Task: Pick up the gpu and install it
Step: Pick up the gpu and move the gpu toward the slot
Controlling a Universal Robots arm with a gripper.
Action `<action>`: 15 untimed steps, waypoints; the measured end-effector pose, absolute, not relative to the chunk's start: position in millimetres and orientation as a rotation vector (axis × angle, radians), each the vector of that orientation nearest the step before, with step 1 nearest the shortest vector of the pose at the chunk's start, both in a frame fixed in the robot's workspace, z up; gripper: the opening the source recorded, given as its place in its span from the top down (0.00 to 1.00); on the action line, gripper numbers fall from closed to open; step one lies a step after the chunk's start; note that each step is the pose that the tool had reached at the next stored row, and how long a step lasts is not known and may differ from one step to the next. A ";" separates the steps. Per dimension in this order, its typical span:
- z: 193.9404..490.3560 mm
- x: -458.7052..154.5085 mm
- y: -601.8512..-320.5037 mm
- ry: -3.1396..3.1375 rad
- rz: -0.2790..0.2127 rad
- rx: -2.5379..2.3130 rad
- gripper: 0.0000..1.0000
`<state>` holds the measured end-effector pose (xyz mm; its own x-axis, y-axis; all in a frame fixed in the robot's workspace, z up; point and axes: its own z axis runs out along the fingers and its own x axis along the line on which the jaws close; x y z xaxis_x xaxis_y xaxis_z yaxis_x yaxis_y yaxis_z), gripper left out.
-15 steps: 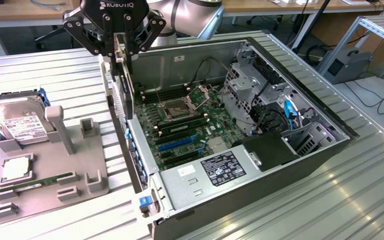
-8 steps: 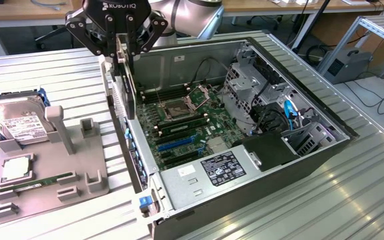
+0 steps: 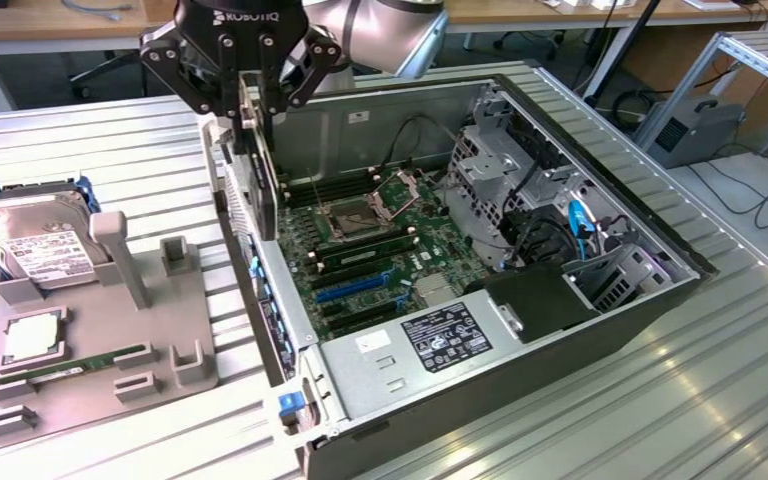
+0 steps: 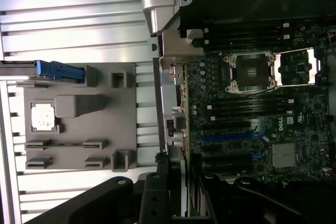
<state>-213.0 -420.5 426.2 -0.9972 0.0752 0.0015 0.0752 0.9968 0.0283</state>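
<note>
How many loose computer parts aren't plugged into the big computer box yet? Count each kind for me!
hard drive, standing in the grey holder: 1
silver processor chip, in the holder: 1
green RAM stick, in the holder: 1
gpu, held by the gripper: 1
Total: 4

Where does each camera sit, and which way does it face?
Exterior view: off the arm, above the table, looking obliquely down into the open computer case, with the gray parts tray on the exterior view's left; the wrist and jaws, clamped on the gpu, show.
Wrist view: on the wrist, looking straight down on the motherboard and parts tray; dark jaw links show.
Shared: the CPU socket, motherboard and parts tray.
</note>
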 end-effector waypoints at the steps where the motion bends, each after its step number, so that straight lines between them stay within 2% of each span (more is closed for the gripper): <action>1: 425.9 -212.3 -420.5 -3.139 -0.044 -0.118 0.73; 15: 420.1 -195.4 -420.5 -3.139 -0.041 -0.118 0.73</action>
